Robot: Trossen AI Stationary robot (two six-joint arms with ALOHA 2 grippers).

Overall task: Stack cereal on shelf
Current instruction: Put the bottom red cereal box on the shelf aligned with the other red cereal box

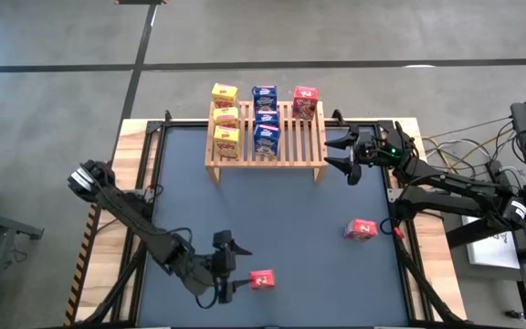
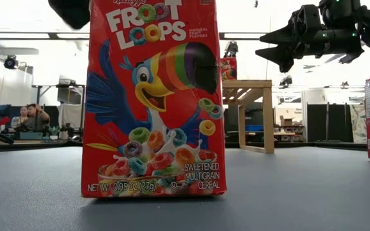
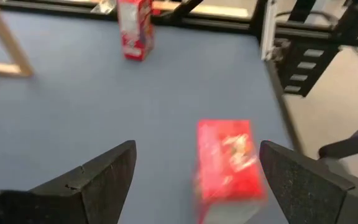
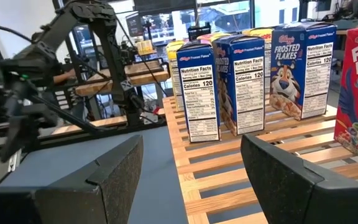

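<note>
You have the dark-topped table (image 1: 272, 210) with the light slatted wooden shelf (image 1: 286, 146) at its far edge. On the shelf stand three yellow cereal boxes (image 1: 226, 117), three blue Frosted Flakes boxes (image 4: 247, 81) with "Nutrition Facts, Calories 120" side panels, and one red Froot Loops box (image 1: 305, 101). Two more red boxes sit on the table: one (image 1: 361, 229) mid-right, one (image 2: 153, 96) reading "Sweetened Multigrain Cereal", upright just beyond and below your left tool's (image 3: 194, 180) wide-apart fingers. Your right tool (image 1: 341, 153) hovers with fingers apart beside the shelf's right end.
</note>
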